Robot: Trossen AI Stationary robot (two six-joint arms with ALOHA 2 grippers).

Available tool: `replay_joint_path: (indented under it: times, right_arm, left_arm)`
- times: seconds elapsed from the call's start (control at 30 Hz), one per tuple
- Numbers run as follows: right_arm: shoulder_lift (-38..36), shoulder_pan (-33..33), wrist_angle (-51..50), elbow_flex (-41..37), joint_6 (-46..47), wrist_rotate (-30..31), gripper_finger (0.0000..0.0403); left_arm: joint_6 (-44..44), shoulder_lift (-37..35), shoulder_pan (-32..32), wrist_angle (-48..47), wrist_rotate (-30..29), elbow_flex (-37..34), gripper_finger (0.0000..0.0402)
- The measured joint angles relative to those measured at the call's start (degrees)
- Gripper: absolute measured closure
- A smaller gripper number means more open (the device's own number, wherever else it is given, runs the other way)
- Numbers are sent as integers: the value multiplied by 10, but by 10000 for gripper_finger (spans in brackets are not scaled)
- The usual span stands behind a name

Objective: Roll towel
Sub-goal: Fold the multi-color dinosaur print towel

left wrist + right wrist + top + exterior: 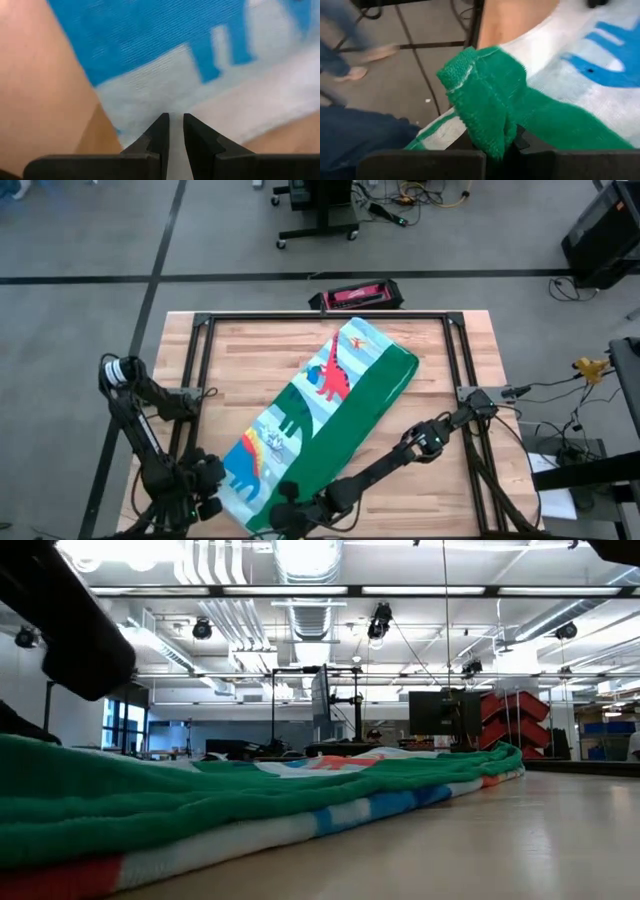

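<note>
The towel (330,410) lies folded into a long strip on the wooden table, running slantwise from the near left to the far right. Its dinosaur print faces up and its green border runs along the right side. My left gripper (207,502) stands at the strip's near left corner, nearly shut just over the pale cloth (175,107). My right gripper (283,518) is at the strip's near end, shut on the green border (485,100). In the low view the towel (250,800) fills the foreground. My left gripper hovers over the towel's pale edge (176,111) at the near left corner with its two fingers slightly apart; cloth shows in the narrow gap between them. The fingers come steeply from above. Beyond them the towel lies flat on the table. My right gripper pinches a bunched fold of the green border (492,132) at the strip's near end, several layers thick. The fingers slant down from the table's right side. The green corner (465,70) stands up past the fingertips, and the cloth behind it stays on the table.
A black and red case (357,296) lies on the floor beyond the table's far edge. A black frame rail (330,315) runs along the far side. Bare wood shows at the far left (250,350) and near right (430,490). A person's legs (355,75) are beside the near edge.
</note>
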Motion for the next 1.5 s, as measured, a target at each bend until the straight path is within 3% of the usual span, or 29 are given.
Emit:
replay_joint_path:
  times: [0.13,0.5,0.7,0.9,1.27,1.5]
  right_arm:
    - [0,3,4,0,4,-3,377]
    - [-12,15,2,-1,10,-57,191]
    - [-32,15,-69,-1,-6,-50,154]
    - [-33,7,-168,-2,-8,61,166]
    - [-27,-18,-170,-2,-8,74,249]
    - [-14,-9,-205,-7,15,66,346]
  left_arm:
    - [0,11,0,4,3,0,361]
    - [-13,30,-1,0,25,-4,361]
    - [-15,24,-2,-14,37,-5,361]
    - [-12,20,-4,-16,65,-4,361]
    - [-10,16,-8,-15,82,1,361]
    - [-13,17,-8,-16,82,1,361]
